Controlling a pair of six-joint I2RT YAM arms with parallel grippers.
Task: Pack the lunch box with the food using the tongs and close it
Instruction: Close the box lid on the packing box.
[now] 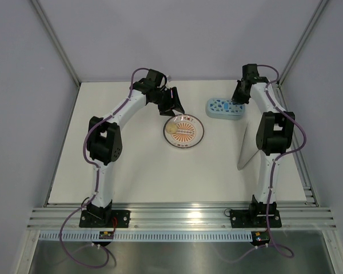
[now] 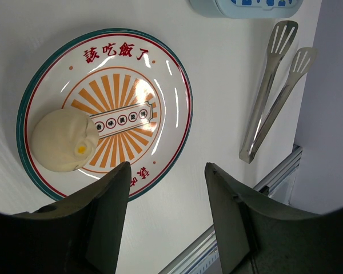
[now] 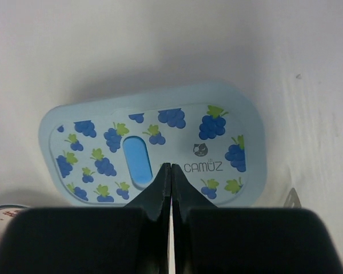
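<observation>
I read CAMUZ on the grape-printed lid (image 3: 160,145), everything under it hidden; my right end effector (image 3: 171,166) is pressed together, my left end effector (image 2: 167,169) spread and empty.

The right gripper (image 3: 171,168) has its fingers pressed together, tips over a pale-blue lid (image 3: 160,123) printed with blue grapes and marked CAMUZ. White table (image 3: 160,45) shows beyond and beside it

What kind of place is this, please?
Probably a robot lab test cell: plain grey walls, two arms bolted to an aluminium rail, and a plate, lunch box and tongs on a white table.
</observation>
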